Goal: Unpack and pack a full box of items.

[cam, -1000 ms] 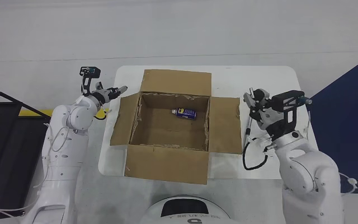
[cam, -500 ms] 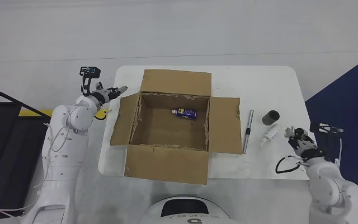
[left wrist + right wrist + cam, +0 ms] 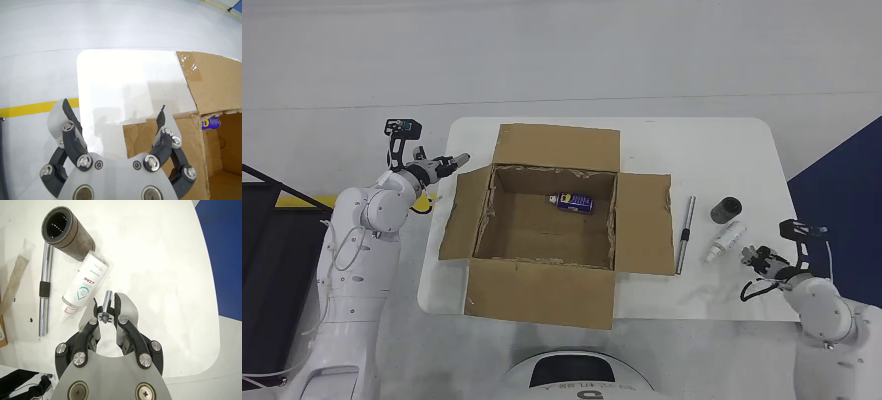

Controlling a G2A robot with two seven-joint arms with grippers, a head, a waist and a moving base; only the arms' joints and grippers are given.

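— What does the right gripper [image 3: 105, 298] hold?
— A small shiny metal pin [image 3: 107, 306], pinched tight. It points straight out past the fingers, above the white table [image 3: 160, 275], just beside the white plastic bottle [image 3: 87, 279].
— And the blue spray can [image 3: 572, 202]?
— It lies in the brown cardboard box [image 3: 642, 222]. The left gripper [image 3: 113, 103], spread wide, is nearer to it.
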